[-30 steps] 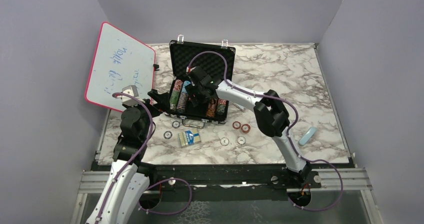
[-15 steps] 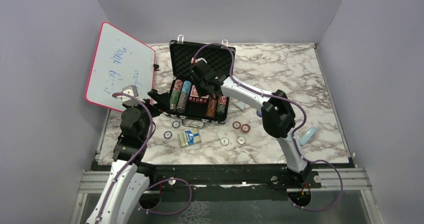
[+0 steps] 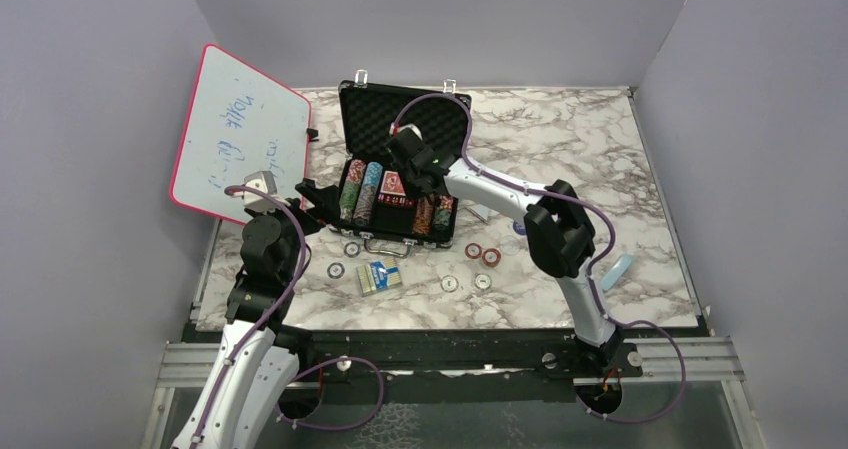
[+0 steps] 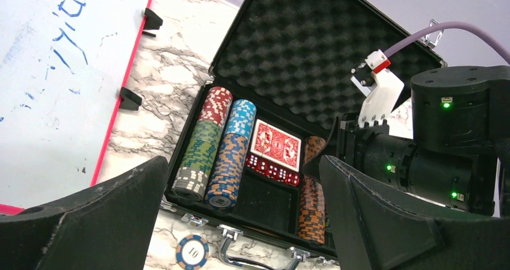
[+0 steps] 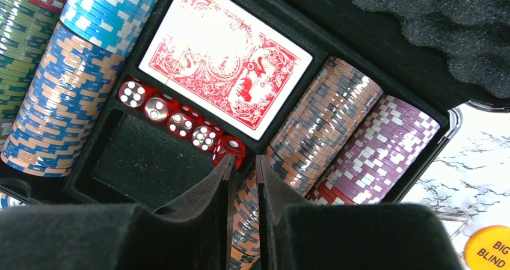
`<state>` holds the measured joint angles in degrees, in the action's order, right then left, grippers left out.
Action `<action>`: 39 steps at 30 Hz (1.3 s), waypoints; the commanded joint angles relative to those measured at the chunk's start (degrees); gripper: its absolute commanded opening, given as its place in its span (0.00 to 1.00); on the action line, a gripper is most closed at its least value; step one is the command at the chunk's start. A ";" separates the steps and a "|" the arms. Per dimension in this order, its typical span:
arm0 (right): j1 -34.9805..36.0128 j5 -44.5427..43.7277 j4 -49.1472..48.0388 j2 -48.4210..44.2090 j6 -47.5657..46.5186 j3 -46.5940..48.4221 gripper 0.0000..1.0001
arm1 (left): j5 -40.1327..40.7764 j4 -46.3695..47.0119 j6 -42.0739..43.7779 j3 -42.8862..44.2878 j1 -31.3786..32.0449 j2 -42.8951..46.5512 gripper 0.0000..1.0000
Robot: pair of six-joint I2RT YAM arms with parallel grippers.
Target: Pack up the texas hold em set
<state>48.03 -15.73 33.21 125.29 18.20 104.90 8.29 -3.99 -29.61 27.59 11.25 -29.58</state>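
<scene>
The right arm (image 3: 490, 187) slants over the open briefcase (image 5: 373, 53), barring entry from the right, while the upright lid (image 4: 313, 47) walls off the far side. An empty compartment (image 5: 144, 159) lies clear just beside the dice (image 5: 180, 121). The tilted whiteboard (image 3: 240, 129) crowds the left flank.

Matt foam (image 4: 313, 47); dice (image 5: 180, 122) glossy, prob. plastic.

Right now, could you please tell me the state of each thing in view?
briefcase, open, lid raised.
red card deck, lying flat in its slot.
red dice, in a row in the case.
pack of pale yellow sticks, outside on the table.
loose chips, flat on the table.
left gripper, jaws wide open, empty.
right gripper, jaws almost shut, empty.
</scene>
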 commanded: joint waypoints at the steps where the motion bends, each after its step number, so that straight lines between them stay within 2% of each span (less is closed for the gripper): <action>1: -0.08 1.96 -0.08 1.97 0.67 -0.14 0.21 | 0.32 0.58 -0.24 -0.29 -0.35 0.07 0.99; 16: -0.13 2.33 1.59 5.13 1.06 1.55 0.17 | 0.39 0.48 -0.25 -0.31 -0.35 0.21 0.99; 22: -0.13 1.79 1.28 1.79 1.76 2.54 0.18 | 0.26 0.66 -0.27 -0.35 -0.35 0.02 0.99; 30: -0.13 3.34 -0.86 -6.20 3.78 0.48 0.31 | 0.15 0.61 -0.18 -0.18 -0.35 -0.59 0.99; 34: -0.15 4.48 -3.40 -11.73 3.14 -6.58 0.35 | 0.20 0.41 -0.10 -0.09 -0.34 -0.90 0.99; 36: -0.13 6.21 -4.84 -14.42 1.24 -11.04 0.41 | 0.36 0.26 0.03 0.07 -0.35 -1.13 0.99; 39: -0.15 14.83 -7.87 -18.45 -3.04 -18.62 0.47 | 1.00 -0.32 0.81 0.64 -0.35 -1.47 0.99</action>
<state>47.94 -10.28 29.23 110.37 19.88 93.56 8.32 -4.01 -29.56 27.59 11.25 -30.76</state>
